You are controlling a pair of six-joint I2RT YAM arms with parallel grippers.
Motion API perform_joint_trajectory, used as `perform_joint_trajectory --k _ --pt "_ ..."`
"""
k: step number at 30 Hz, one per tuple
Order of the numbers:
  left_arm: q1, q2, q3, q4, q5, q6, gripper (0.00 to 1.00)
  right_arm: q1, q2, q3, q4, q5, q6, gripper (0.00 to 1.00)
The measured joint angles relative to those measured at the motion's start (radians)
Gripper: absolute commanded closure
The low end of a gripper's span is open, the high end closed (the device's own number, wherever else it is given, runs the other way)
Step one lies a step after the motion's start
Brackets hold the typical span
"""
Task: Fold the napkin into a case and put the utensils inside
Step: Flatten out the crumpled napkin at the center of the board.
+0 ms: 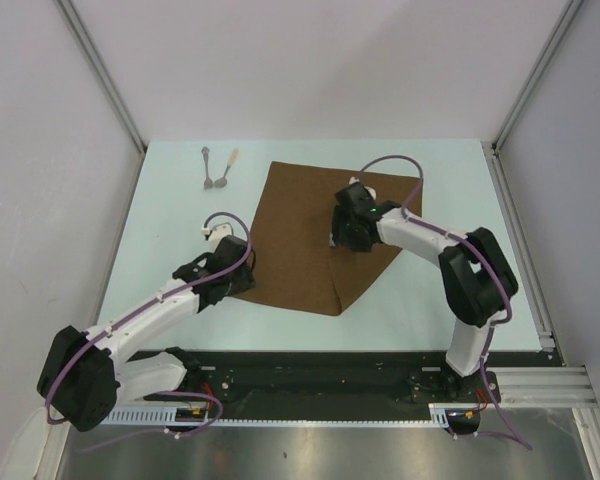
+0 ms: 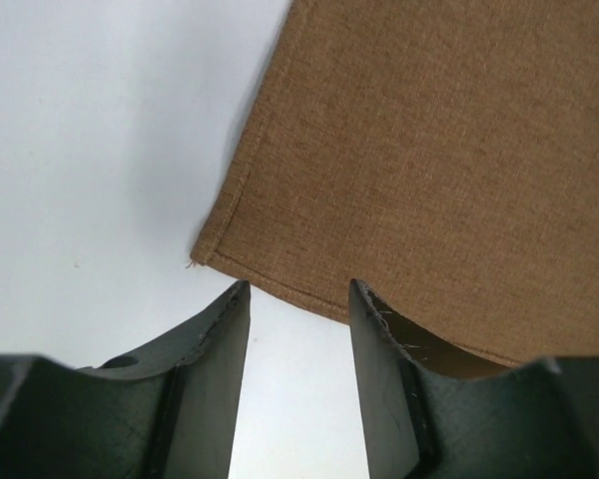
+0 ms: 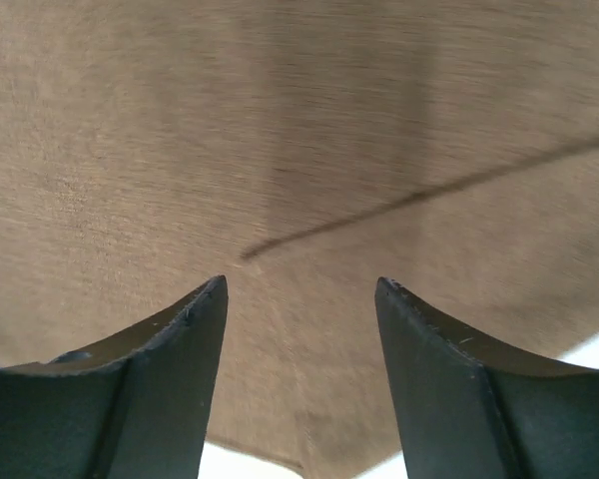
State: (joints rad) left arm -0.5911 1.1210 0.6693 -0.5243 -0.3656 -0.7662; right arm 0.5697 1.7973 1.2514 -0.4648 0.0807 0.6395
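Your left gripper is hanging with jaws parted and empty just short of the napkin's near-left corner, whose stitched hem only that wrist view is showing. Your right gripper, also parted and empty, is hovering over mid-cloth. Only the overhead view is showing the utensils, lying far-left, apart from the cloth.

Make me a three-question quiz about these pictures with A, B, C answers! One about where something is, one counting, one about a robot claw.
1. Where are the utensils? A) on the table, beside the napkin B) on the napkin C) in a gripper
2. How many utensils? A) one B) four C) two
3. The left gripper is: A) shut on a spoon B) open C) shut on the napkin
Answers: A, they lie on bare table left of the napkin; C, two handles show; B, its jaws stand apart, nothing between.
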Motion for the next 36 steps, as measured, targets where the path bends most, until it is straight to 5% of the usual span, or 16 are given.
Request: perform_joint_trajectory --k 3,13,21,24,36 --pt "0.005 -0.012 -0.022 0.015 0.034 0.015 0.53 0.064 0.070 0.080 -0.048 0.080 -0.026 0.51" --pt "0.007 -0.013 -0.034 0.061 0.099 0.043 0.55 0.152 0.217 0.213 -0.151 0.191 -0.064 0.57" --pt "0.010 -0.014 -0.036 0.076 0.111 0.052 0.55 0.156 0.249 0.223 -0.159 0.196 -0.065 0.61" --pt "0.011 -0.014 -0.040 0.081 0.111 0.053 0.55 0.157 0.260 0.241 -0.167 0.197 -0.067 0.76" --pt "0.016 -0.013 -0.045 0.087 0.116 0.060 0.55 0.161 0.181 0.169 -0.206 0.251 -0.047 0.87"
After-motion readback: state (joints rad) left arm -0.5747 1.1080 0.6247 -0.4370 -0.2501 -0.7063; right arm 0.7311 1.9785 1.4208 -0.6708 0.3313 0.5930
